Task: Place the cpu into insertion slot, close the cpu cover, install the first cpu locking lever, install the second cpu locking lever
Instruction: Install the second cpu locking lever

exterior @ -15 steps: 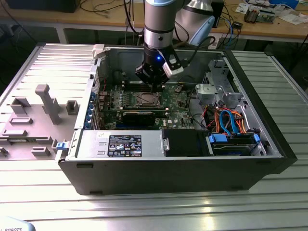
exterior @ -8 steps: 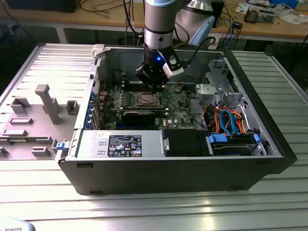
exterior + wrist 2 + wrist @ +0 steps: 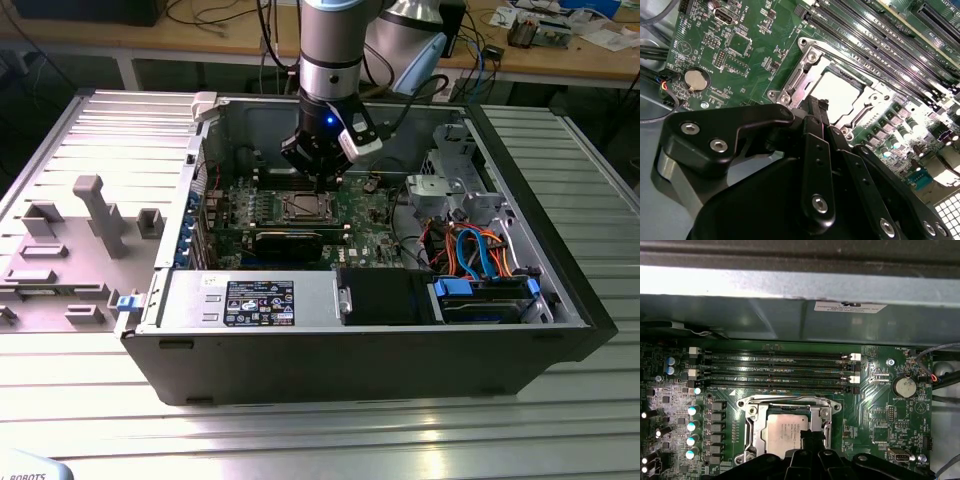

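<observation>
The cpu (image 3: 784, 432) (image 3: 837, 92) lies flat in the insertion slot (image 3: 303, 207) on the green motherboard, its pale silver top showing. The cpu cover (image 3: 755, 427) (image 3: 874, 97) lies down around it as a silver frame, and the chip shows through its window. My gripper (image 3: 318, 186) hangs inside the open computer case just over the socket. In both wrist views the black fingers (image 3: 812, 130) stand together, shut, with the gripper's tips (image 3: 815, 106) (image 3: 812, 436) at the socket's edge beside the chip. I cannot tell whether they touch a lever.
Long black memory slots (image 3: 775, 367) run beside the socket, and a coin battery (image 3: 903, 387) sits nearby. The case's metal wall (image 3: 790, 315) rises close behind. A drive bay with orange and blue cables (image 3: 475, 250) stands at the exterior view's right. A grey fixture tray (image 3: 70, 250) lies outside at the left.
</observation>
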`<action>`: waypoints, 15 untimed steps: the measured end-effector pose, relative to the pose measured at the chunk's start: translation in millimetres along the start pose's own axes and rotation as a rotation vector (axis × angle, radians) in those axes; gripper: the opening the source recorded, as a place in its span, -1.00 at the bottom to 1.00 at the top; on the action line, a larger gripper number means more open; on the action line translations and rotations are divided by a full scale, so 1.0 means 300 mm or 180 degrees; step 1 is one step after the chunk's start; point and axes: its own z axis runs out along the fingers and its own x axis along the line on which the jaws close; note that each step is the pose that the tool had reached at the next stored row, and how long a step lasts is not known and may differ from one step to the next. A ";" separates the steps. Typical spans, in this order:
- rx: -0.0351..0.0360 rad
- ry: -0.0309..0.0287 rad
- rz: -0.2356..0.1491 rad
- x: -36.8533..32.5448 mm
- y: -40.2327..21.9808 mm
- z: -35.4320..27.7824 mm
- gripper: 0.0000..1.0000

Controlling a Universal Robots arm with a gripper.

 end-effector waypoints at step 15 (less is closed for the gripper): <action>0.0000 0.0000 0.0000 0.001 -0.026 -0.001 -0.79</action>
